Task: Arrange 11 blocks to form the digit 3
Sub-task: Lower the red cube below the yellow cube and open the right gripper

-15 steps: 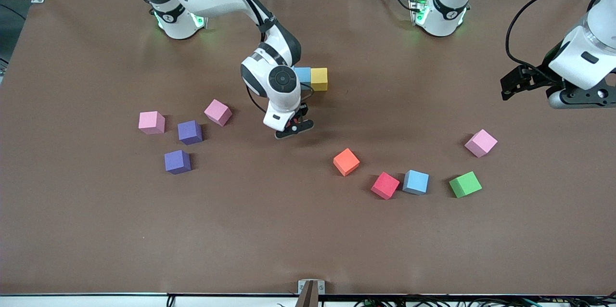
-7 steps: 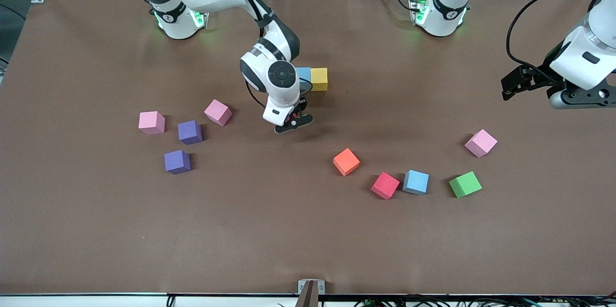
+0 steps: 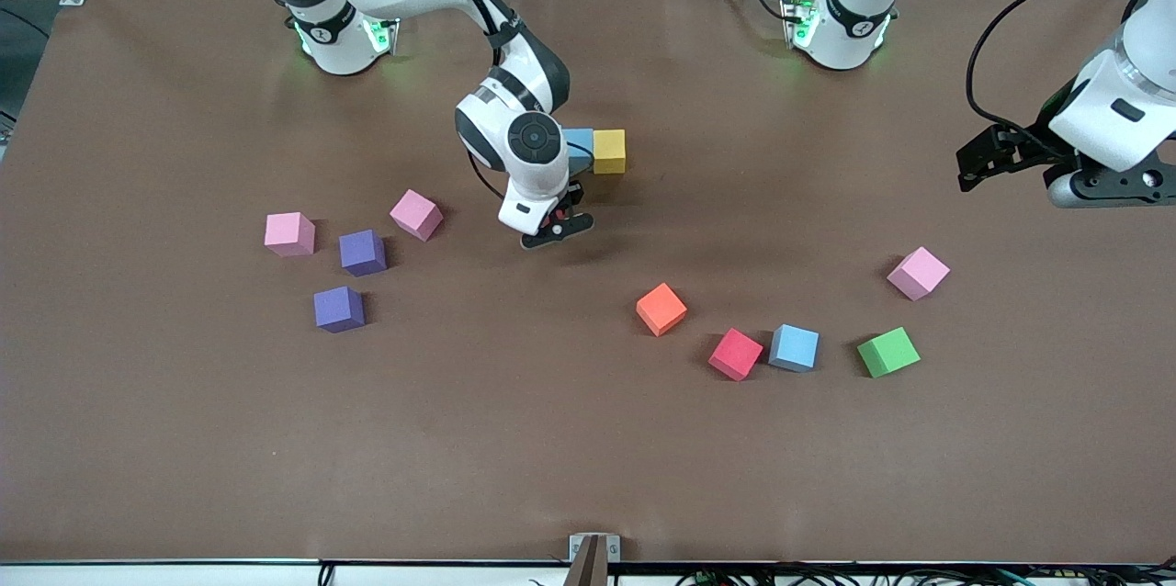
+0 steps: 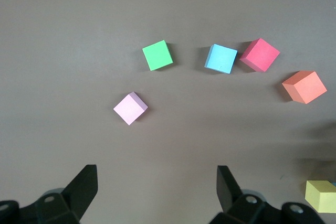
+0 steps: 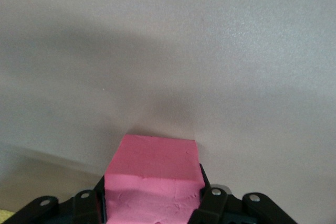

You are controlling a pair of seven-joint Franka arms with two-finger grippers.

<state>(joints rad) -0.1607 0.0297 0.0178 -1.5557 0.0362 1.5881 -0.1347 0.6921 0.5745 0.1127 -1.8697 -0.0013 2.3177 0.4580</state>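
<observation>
Right gripper (image 3: 555, 232) was clamped on a red matte foam cube (image 5: 155, 179), clearly visible only in the right wrist view, where the cube filled the space between the two black fingers (image 5: 212, 203). This gripper hung low over bare brown table (image 3: 588, 439), just beside a light blue foam cube (image 3: 578, 148) and a yellow foam cube (image 3: 609, 151). Those two cubes touched side by side in a row, the blue one partly hidden by the right arm's wrist.

Left gripper (image 4: 157, 190) was fully open and held nothing; it hung in the air at the left arm's end of the table, where that arm waited. Its wrist view looked down on a pink foam cube (image 4: 130, 108), a green foam cube (image 4: 157, 55), a second light blue foam cube (image 4: 220, 59), a second red foam cube (image 4: 259, 54) and an orange foam cube (image 4: 304, 86).

On the table, the second red cube and the second light blue cube lay close together, corners nearly touching. The orange cube lay near them, toward the right arm's end. The green cube lay toward the left arm's end, with the pink cube farther from the front camera.

Toward the right arm's end lay two purple foam cubes (image 3: 362, 253) (image 3: 338, 309) and two more pink foam cubes (image 3: 289, 233) (image 3: 416, 214), all loosely scattered.
</observation>
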